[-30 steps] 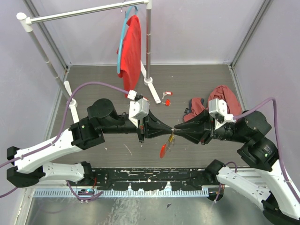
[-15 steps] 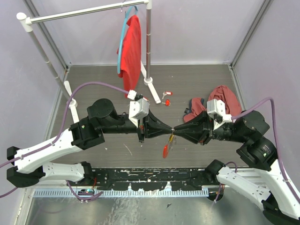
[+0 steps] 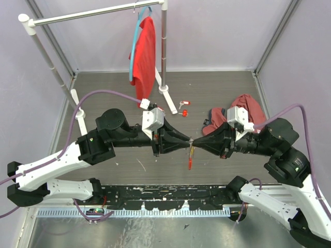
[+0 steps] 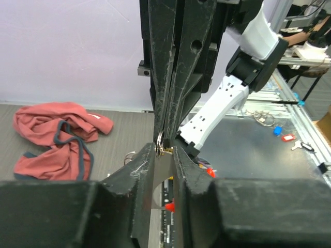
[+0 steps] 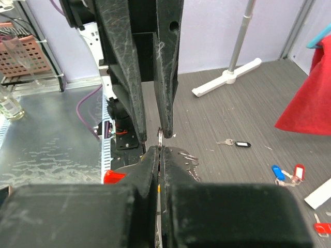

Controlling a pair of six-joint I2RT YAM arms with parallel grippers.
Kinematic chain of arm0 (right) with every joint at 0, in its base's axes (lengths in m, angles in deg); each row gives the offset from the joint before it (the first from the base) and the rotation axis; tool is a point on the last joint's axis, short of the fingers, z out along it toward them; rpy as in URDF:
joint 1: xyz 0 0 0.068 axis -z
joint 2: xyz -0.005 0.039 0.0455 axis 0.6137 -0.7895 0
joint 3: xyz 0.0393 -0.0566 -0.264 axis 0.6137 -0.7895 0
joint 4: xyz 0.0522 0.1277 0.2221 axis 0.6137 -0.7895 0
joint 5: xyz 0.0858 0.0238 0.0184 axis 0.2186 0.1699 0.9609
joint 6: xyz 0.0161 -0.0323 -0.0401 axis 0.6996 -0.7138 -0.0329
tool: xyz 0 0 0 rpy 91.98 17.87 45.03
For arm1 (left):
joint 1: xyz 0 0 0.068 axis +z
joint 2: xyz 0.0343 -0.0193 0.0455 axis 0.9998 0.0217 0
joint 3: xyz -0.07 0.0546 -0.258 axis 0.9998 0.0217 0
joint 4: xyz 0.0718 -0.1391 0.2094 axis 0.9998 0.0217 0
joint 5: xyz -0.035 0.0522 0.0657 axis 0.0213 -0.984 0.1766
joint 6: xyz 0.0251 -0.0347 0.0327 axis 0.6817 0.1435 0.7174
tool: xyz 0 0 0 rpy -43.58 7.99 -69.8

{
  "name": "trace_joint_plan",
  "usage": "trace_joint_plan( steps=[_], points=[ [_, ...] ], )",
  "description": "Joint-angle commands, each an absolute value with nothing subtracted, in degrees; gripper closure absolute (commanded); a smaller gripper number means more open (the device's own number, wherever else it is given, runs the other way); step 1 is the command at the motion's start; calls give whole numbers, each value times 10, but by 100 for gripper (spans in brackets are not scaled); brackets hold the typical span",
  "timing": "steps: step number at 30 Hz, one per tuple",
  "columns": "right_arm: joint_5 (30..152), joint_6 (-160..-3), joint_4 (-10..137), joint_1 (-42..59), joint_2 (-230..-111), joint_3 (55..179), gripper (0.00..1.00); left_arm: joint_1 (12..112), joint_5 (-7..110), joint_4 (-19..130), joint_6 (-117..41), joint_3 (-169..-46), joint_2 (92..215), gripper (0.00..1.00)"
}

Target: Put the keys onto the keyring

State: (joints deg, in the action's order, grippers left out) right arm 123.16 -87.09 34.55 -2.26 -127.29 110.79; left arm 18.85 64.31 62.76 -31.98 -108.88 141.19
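Meeting tip to tip above the table [image 3: 232,88], the right end effector [image 3: 195,141] is clamping the keyring [image 3: 190,162], its red piece dangling. The left wrist view is showing the left end effector [image 4: 161,168] slightly apart around the ring. The right wrist view is catching a black-tagged key [image 5: 238,143] lying on the table.

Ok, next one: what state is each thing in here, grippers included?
left gripper: jaws slightly apart, tips at the keyring.
right gripper: shut on the keyring.
keyring: held in the air, dangling below the tips.
keys: some hanging from the keyring, others loose on the table.
red shirt: hanging on the rack.
red cloth: crumpled on the table.
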Motion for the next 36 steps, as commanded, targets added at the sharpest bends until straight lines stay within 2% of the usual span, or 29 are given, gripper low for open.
trace_joint_plan(
  steps=[1,6,12,15,16,19,25,31,36],
  points=[
    [1193,-909,258,-24,-1305,1188,99,188,622,618,-306,-1101,1401,67],
    [1161,-933,137,-25,-1351,1257,99,188,577,658,-274,-1106,1396,45],
    [1140,-945,39,-25,-1399,1312,99,188,555,681,-260,-1110,1396,38],
    [1122,-945,-6,-25,-1425,1338,99,188,550,691,-257,-1113,1400,26],
    [1116,-945,-19,-25,-1433,1345,99,188,549,694,-257,-1113,1401,26],
    [1093,-942,-53,-25,-1448,1359,99,188,546,697,-254,-1110,1402,28],
    [1049,-941,-122,-25,-1482,1394,99,188,549,720,-245,-1115,1416,46],
    [1005,-930,-135,-28,-1496,1386,99,188,549,730,-239,-1117,1424,49],
    [953,-917,-142,-53,-1514,1379,99,188,541,752,-228,-1122,1438,56]
  ],
)
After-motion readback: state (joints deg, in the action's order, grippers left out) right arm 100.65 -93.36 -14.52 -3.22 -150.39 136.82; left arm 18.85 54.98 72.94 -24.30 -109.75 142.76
